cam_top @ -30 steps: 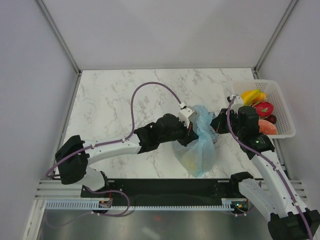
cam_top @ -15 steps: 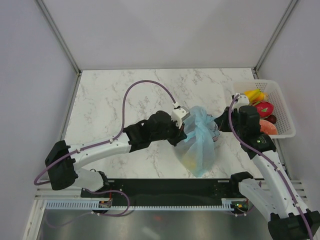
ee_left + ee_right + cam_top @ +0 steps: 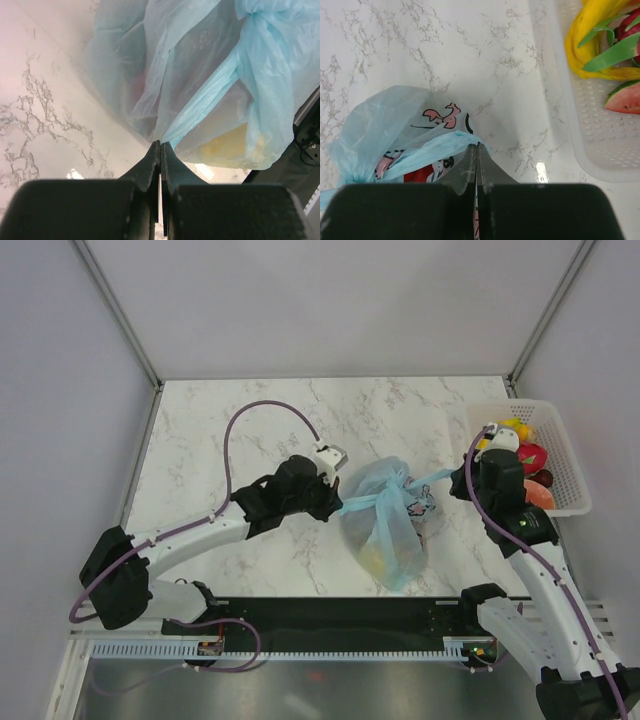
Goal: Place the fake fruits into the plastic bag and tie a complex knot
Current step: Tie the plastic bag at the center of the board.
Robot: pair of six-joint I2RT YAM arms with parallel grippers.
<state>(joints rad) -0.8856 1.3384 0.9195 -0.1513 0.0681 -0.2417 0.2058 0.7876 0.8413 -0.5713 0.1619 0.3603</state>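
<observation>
The plastic bag lies on the marble table, a little right of the middle and close to the near edge. Its round bottom points to the near side, and something yellow shows through the thin blue film there. I cannot tell which fruit it is.

A bit farther, the mouth of the bag is gathered into a twisted bunch. From this bunch two handle strips go out, one to the left and one to the right, and both are stretched tight.

The left gripper has its fingers pressed together on the end of the left strip, just beside the bag. The right gripper is clamped in the same way on the right strip, next to the white panel with pink drawings.

Farther to the right, at the table's edge, stands the white mesh basket. In it lie the yellow bananas, the pink-red dragon fruit, a small dark ball and a red slice with a green rind. These fruits are well apart from the bag.
</observation>
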